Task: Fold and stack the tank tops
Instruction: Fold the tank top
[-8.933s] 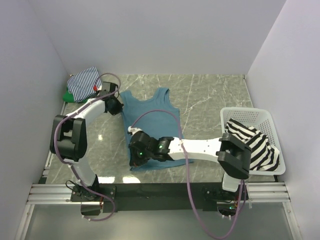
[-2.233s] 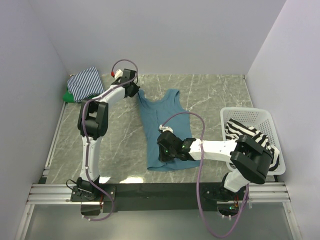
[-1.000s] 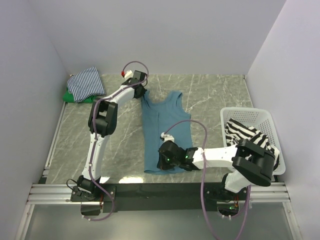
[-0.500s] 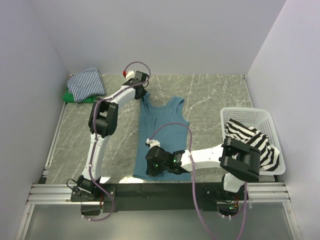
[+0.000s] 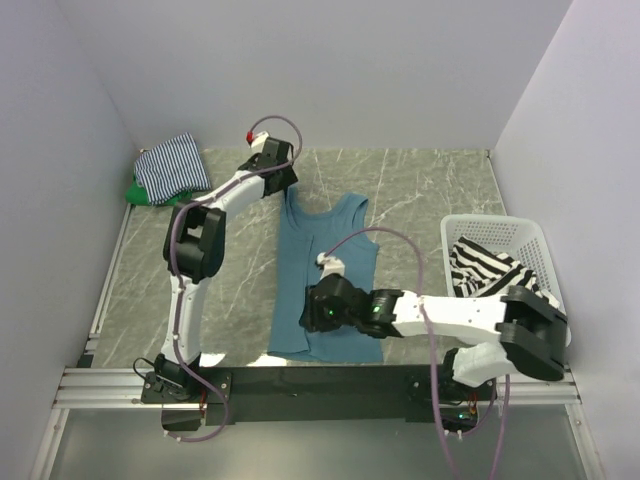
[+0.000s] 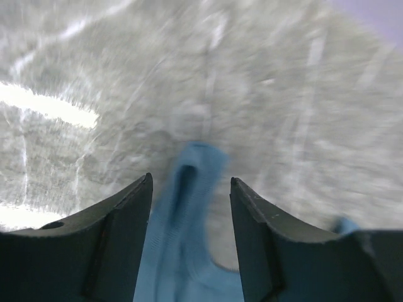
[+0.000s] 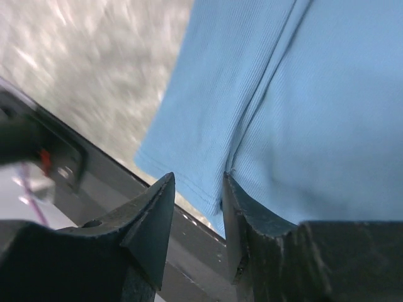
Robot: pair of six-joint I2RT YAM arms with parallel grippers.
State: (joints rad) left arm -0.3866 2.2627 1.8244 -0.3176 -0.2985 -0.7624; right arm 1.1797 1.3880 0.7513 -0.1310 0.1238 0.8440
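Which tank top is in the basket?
The bold black-white striped top, bunched in the white basket; the teal top lies flat mid-table, thin-striped top and green top far left.

Pale lilac-white walls [image 5: 300,70] are closing in the grey, white-veined marble-look surface [image 5: 430,190] on three sides: one is standing beyond the left gripper [image 5: 283,188], the others to either side. Overhead light is glaring off the surface left of the right gripper [image 5: 315,318]. Nearer than that gripper, a black rail [image 5: 300,385] is running along the surface's edge on a silvery metal frame [image 5: 100,385].
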